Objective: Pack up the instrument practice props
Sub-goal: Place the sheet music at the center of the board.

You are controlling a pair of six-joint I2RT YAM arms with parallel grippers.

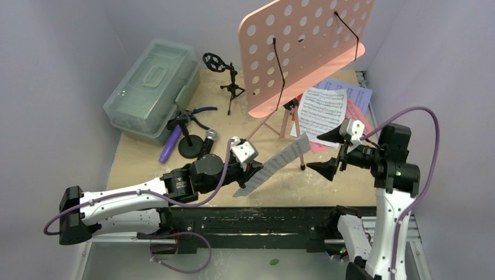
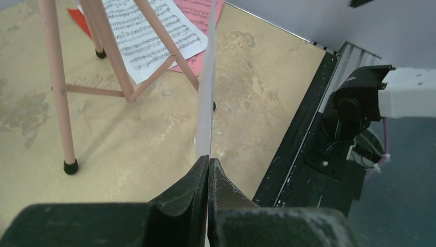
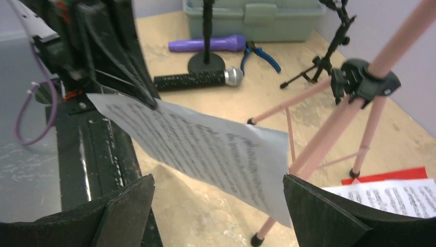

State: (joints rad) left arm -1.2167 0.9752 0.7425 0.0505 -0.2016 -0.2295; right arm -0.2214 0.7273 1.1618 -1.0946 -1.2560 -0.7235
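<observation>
Far left of the pink perforated music rack (image 1: 303, 46), a clear greenish plastic case (image 1: 152, 87) is seen. A purple flashlight (image 1: 171, 144) and a black-silver microphone (image 1: 207, 142) are laid closer to the rack, at its front left. Just in front of the rack's legs, a white sheet-music page (image 1: 277, 163) is pinched by the fully closed left gripper (image 1: 255, 169) and held tilted. Under the rack's right side, white, lilac and red pages (image 1: 324, 111) are spread flat. At the rack's right front, the right gripper (image 1: 328, 153) is spread wide and nothing is held, near the lifted page's free end.
</observation>
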